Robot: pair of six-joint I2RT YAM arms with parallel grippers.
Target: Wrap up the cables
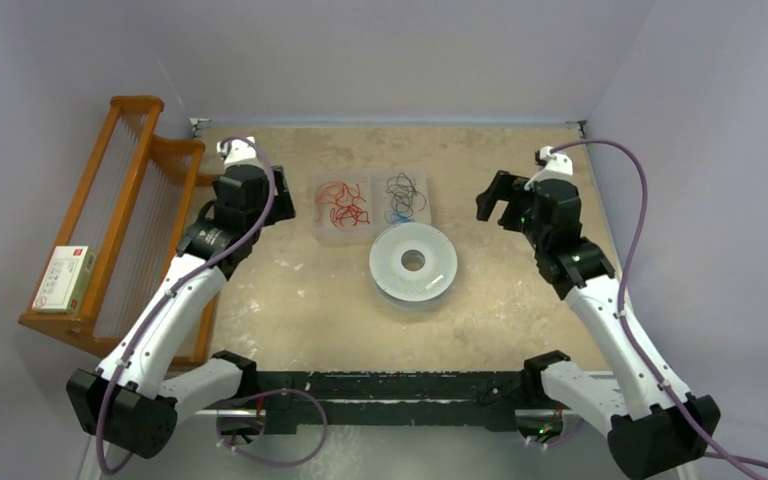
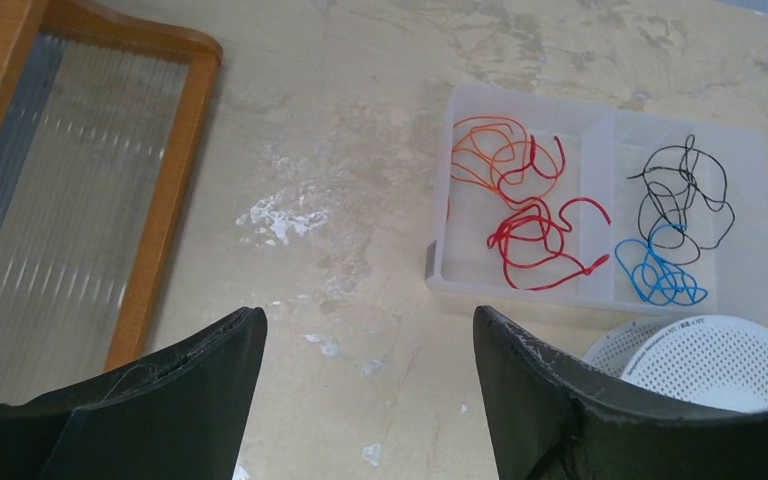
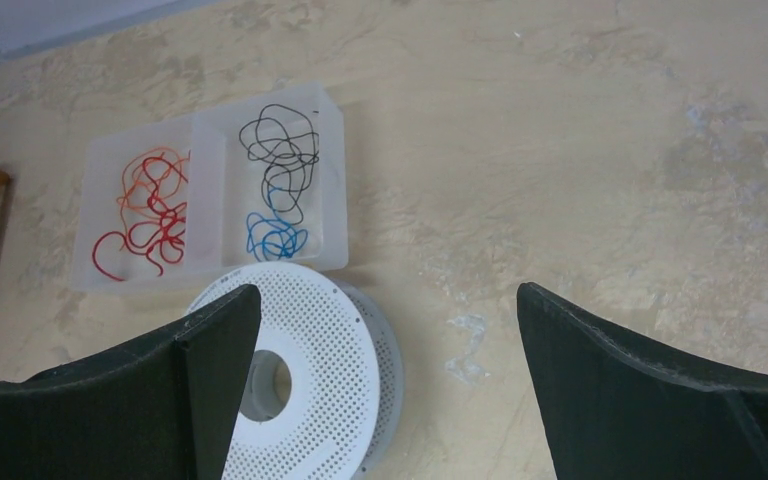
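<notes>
Nothing is wrapped yet. The thin, curly yellow-orange cables point(image 2: 490, 150) lie tangled with thin red wires point(image 2: 540, 235) in the 9 o'clock compartment of the clear plastic tray point(image 2: 460, 272), at 10 to 11 o'clock from the bare white perforated spool point(image 1: 390, 266). The left gripper point(image 2: 368, 320) and right gripper point(image 3: 388, 295) hover with jaws spread and empty. The red strands may snag.

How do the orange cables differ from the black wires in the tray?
Colour: the orange cables are yellow-orange; the black wires are black.
Compartment: the orange cables lie in the left half of the clear tray; the black wires in the right half.
Neighbours: the orange cables overlap red wires; the black wires meet blue wires.
Shared: both are thin, curly, loose strands.
</notes>
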